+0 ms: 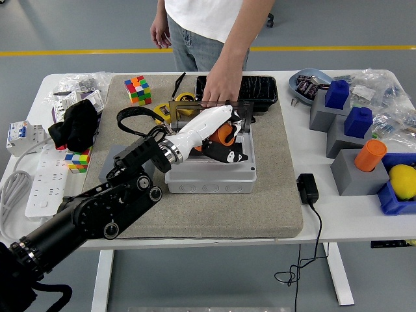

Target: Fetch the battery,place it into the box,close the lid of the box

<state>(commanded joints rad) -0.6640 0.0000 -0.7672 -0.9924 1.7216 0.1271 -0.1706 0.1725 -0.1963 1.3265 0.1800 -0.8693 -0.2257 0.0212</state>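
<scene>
Our left hand (218,133) grips the orange battery (225,134) over the grey box (209,175); at twelve o'clock a person's hand (221,88) holds the lid (244,112).

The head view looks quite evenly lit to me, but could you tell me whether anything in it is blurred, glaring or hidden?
Head view: sharp, soft even light, no harsh glare; the left hand covers part of the grey box interior; faint shadow under the table.

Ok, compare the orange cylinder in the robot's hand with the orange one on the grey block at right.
The orange cylinder in the left hand is partly hidden by the fingers, over the open grey box. The orange cylinder on the grey block stands upright, fully visible and untouched. Both are orange and rounded.
</scene>
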